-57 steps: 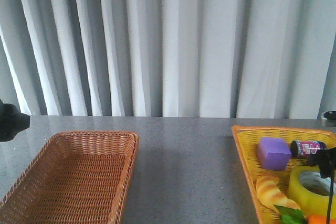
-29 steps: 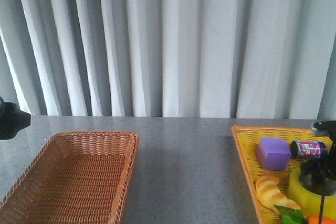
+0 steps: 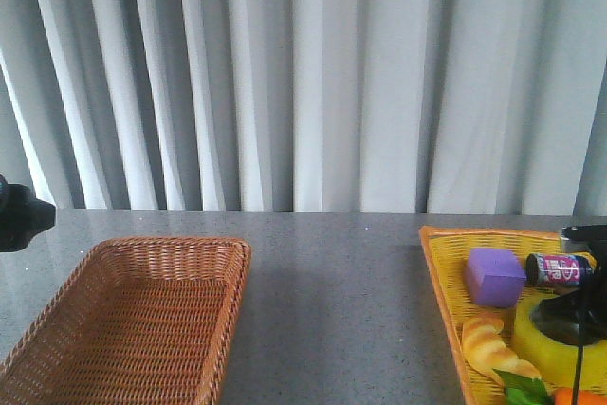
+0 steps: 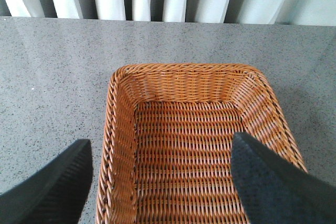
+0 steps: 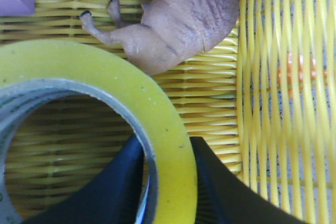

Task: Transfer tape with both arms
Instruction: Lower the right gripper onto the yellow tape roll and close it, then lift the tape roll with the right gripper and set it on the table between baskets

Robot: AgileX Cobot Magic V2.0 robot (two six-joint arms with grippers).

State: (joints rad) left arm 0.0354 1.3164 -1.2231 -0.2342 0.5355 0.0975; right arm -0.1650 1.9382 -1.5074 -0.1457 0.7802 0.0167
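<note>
The tape [image 3: 542,346], a yellow roll, lies flat in the yellow basket [image 3: 444,263] at the right. My right gripper [image 3: 579,312] is down on it. In the right wrist view the gripper [image 5: 165,146] straddles the wall of the tape [image 5: 121,85]: one finger [image 5: 113,190] is inside the core and the other presses the outer face, so it is shut on the roll. My left gripper [image 4: 160,182] is open and empty above the brown wicker basket [image 4: 189,77]. Only a black part of the left arm [image 3: 17,215] shows at the front view's left edge.
The yellow basket also holds a purple block [image 3: 493,276], a small can [image 3: 560,269], a bread piece [image 3: 491,346] and a brown toy animal [image 5: 184,14] beside the roll. The brown wicker basket [image 3: 142,315] stands at the left, with grey tabletop [image 3: 332,301] between the baskets.
My right gripper has come down from above the roll onto the tape, with one finger in its core. The left arm has not moved.
</note>
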